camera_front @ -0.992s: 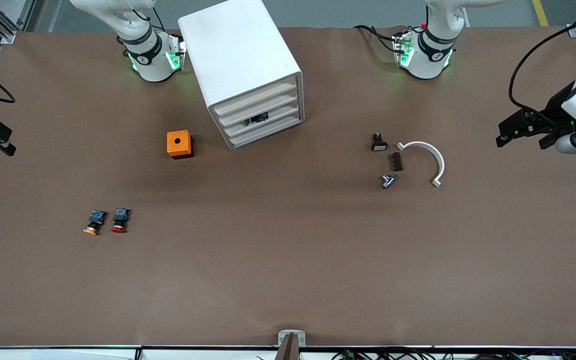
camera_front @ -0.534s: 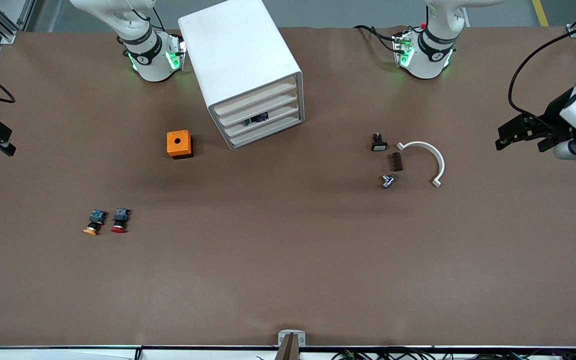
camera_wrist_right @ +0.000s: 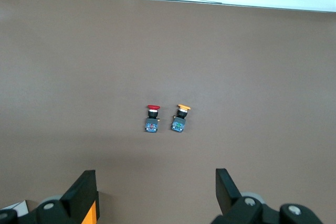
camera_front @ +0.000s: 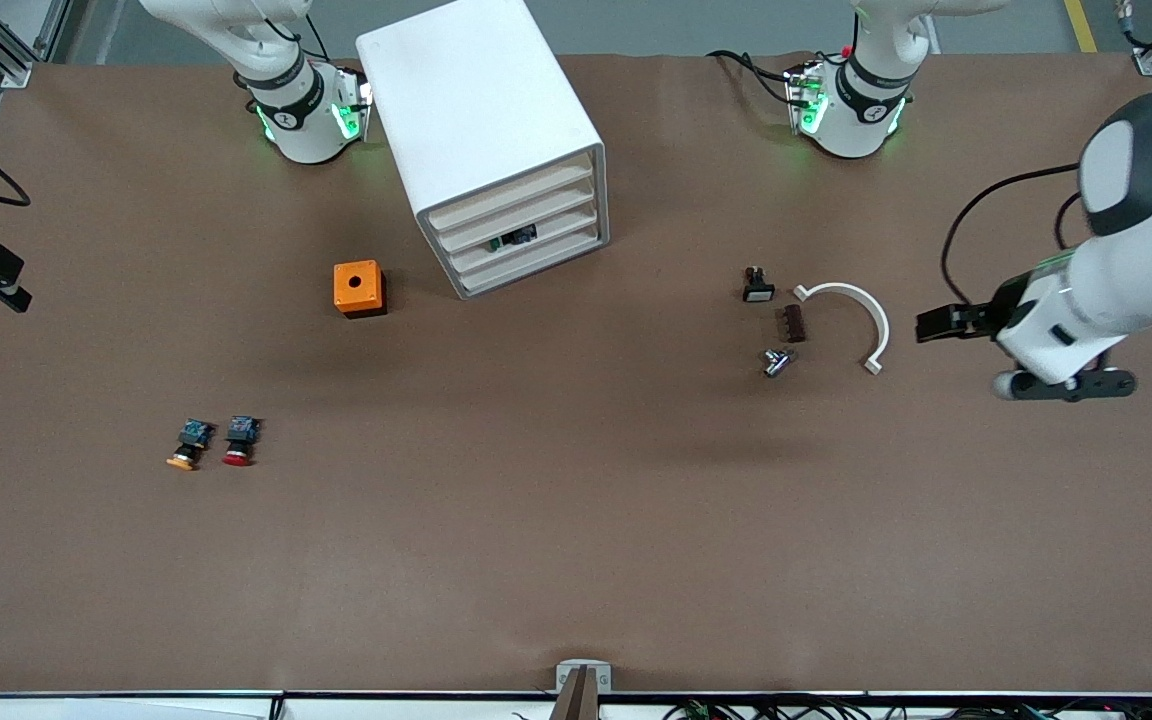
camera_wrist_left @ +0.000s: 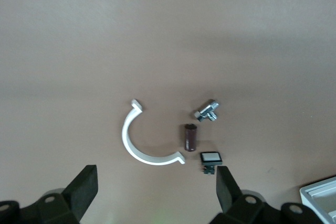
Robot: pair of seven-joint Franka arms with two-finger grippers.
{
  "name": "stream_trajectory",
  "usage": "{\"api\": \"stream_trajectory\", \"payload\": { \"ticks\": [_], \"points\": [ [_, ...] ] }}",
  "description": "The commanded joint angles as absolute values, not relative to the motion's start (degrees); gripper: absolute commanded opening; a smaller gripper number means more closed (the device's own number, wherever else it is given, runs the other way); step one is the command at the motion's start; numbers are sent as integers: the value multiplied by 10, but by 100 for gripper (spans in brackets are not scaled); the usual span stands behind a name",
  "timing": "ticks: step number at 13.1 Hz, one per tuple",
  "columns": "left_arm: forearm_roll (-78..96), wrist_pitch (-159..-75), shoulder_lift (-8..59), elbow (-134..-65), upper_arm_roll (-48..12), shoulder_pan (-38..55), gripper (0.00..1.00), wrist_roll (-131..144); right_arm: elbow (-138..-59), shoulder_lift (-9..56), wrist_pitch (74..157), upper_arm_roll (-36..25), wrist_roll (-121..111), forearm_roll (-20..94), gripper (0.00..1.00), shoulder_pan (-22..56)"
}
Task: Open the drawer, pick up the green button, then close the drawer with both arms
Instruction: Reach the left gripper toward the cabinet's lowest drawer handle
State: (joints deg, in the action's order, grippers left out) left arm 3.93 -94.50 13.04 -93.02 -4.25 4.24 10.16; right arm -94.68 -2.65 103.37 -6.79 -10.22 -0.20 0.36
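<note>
The white cabinet (camera_front: 481, 120) stands near the robots' bases, its four drawer fronts facing the front camera. The third drawer (camera_front: 551, 236) sits flush with the other fronts. A small dark and green part (camera_front: 514, 238) shows at its notch; I cannot tell whether it is the green button. My left gripper (camera_front: 928, 326) is open and empty, over the table beside a white half-ring (camera_front: 861, 310). Its fingers (camera_wrist_left: 84, 187) stand wide apart in the left wrist view. My right gripper (camera_front: 16, 293) is open and empty at the right arm's end of the table, and that arm waits.
An orange box (camera_front: 359, 288) sits beside the cabinet. A red-capped button (camera_front: 239, 442) and a yellow-capped button (camera_front: 188, 445) lie nearer the front camera. By the half-ring lie a black switch (camera_front: 757, 287), a brown piece (camera_front: 792, 323) and a metal fitting (camera_front: 776, 361).
My left arm has swung in from the table's end, bringing its gripper lower in the front view and close beside the white half-ring. The right arm has not moved.
</note>
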Motion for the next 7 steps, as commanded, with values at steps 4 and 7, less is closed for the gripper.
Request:
{"api": "stream_trajectory", "payload": {
  "ticks": [4, 7],
  "points": [
    [57, -877, 248, -828, -45, 153, 99, 367, -934, -20, 1030, -62, -100, -2, 100, -5],
    [174, -874, 335, -767, -40, 191, 99, 565, -934, -20, 1030, -62, -100, -2, 100, -5]
  ]
}}
